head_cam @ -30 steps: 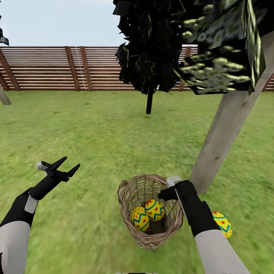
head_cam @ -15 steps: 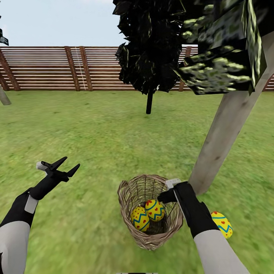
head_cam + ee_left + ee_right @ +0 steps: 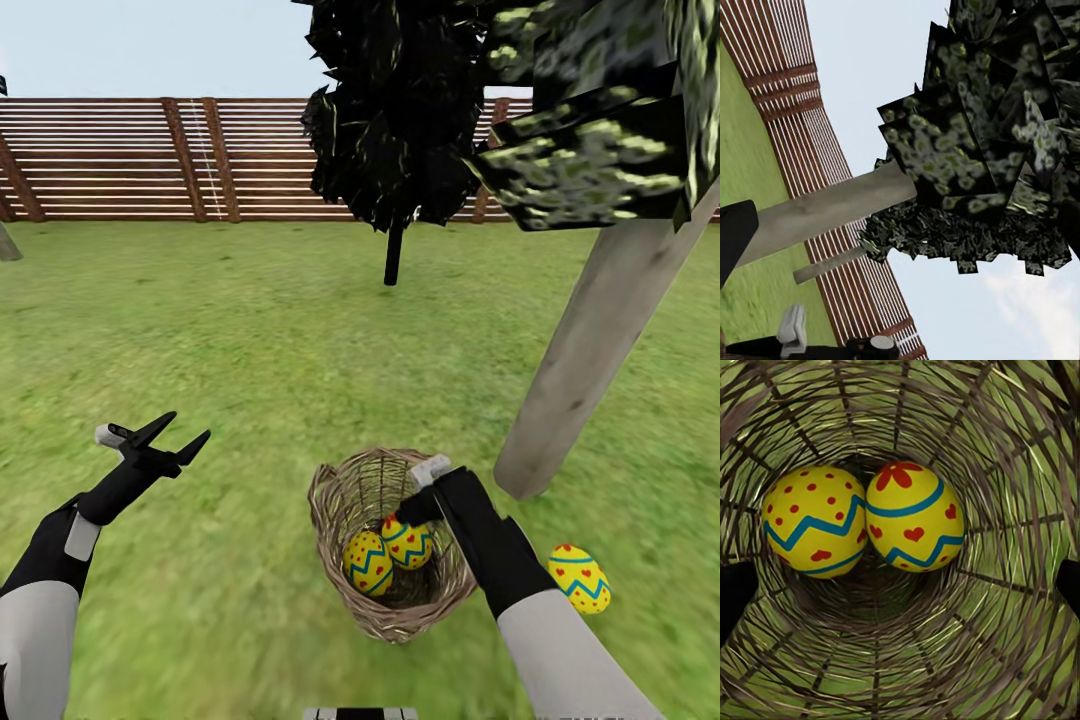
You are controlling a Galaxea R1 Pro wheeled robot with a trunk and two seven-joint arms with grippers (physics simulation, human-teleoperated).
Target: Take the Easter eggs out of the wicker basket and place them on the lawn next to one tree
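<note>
Wicker basket holds two eggs below the open, empty right claw; one egg lies beside the tree.

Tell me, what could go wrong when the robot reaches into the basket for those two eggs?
The two eggs sit touching each other deep in the basket, so grabbing one may nudge the other or pinch both. The right gripper is close to the wicker wall; snagging it might tip the basket. If it tips, it could bump the egg on the grass beside the tree trunk.
</note>
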